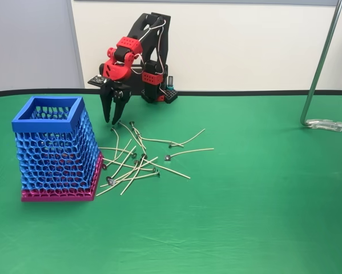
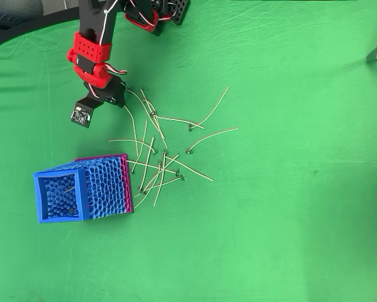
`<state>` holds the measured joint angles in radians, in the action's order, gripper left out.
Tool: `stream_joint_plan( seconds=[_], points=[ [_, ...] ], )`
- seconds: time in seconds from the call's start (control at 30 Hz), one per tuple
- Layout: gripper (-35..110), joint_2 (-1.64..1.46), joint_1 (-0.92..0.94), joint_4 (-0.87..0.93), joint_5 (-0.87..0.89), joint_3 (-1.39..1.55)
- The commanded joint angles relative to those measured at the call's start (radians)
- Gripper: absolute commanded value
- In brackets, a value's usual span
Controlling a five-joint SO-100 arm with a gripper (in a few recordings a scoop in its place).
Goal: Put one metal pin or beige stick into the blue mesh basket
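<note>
Several thin beige sticks (image 1: 137, 162) with small dark metal discs at their ends lie scattered and crossed on the green cloth, seen from overhead as a loose pile (image 2: 153, 163). The blue mesh basket (image 1: 48, 123) stands upright on its magenta base left of the pile; from overhead its square rim (image 2: 61, 218) is in the lower left, with something pale inside. My gripper (image 1: 112, 121) points down just above the pile's far left end, its black fingers narrowly open with nothing between them. In the overhead view the black gripper shows below the red wrist.
A metal stand pole (image 1: 319, 63) with a clamp foot (image 1: 330, 124) rises at the right edge of the table. The arm's black base (image 1: 156, 85) sits at the back by the wall. Green cloth stretches to the front and right.
</note>
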<state>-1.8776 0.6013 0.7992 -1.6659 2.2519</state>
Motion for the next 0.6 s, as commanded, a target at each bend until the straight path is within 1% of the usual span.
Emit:
stream_joint_plan(
  seconds=[0.0, 0.57],
  points=[
    [14, -0.003, -0.012, -0.011, 0.005, 0.002],
    [14, 0.008, -0.031, -0.078, 0.000, 0.054]
  ],
)
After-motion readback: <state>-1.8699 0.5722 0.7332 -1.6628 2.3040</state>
